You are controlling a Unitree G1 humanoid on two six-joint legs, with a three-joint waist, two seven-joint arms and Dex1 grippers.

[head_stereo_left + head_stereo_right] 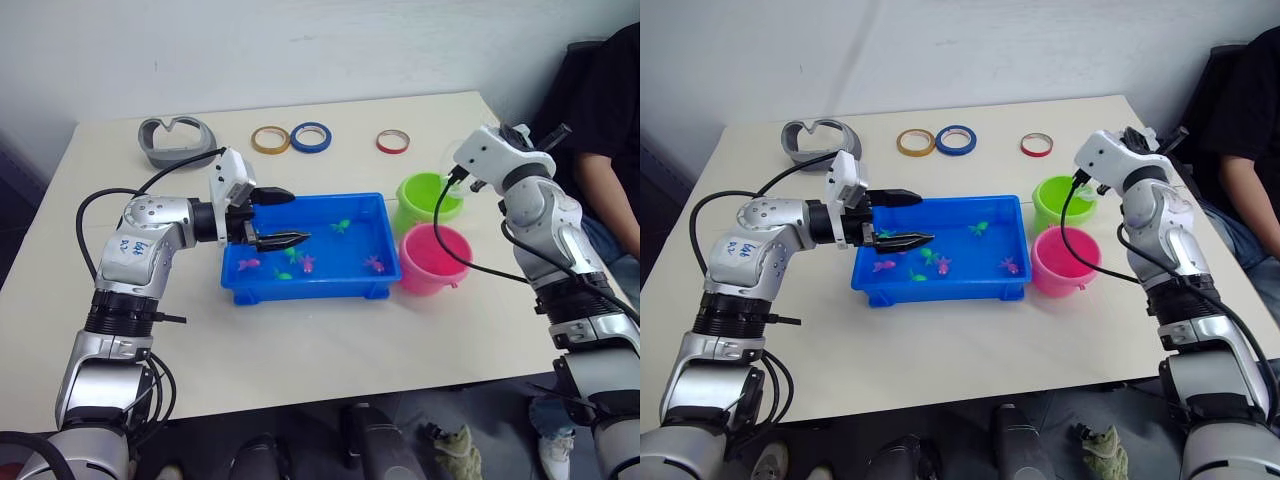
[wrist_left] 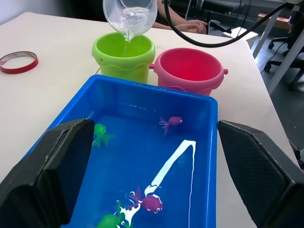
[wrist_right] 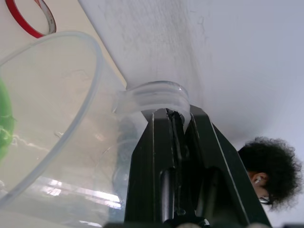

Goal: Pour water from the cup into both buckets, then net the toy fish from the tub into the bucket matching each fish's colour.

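Nearest you, your left gripper (image 1: 285,217) hovers over the tub's (image 1: 310,287) left end, fingers (image 2: 45,173) spread and empty, parked there, I judge, ready for the netting step. The tub sits mid-tabletop (image 1: 330,345) with pink and green fish (image 1: 308,264) scattered in its water. Just right of it stand the pink bucket (image 1: 433,258) and, behind it and touching, the green bucket (image 1: 428,200). Your right gripper (image 3: 178,126) pinches the cup's (image 2: 129,16) rim tab, tilting it over the green bucket so water streams in.
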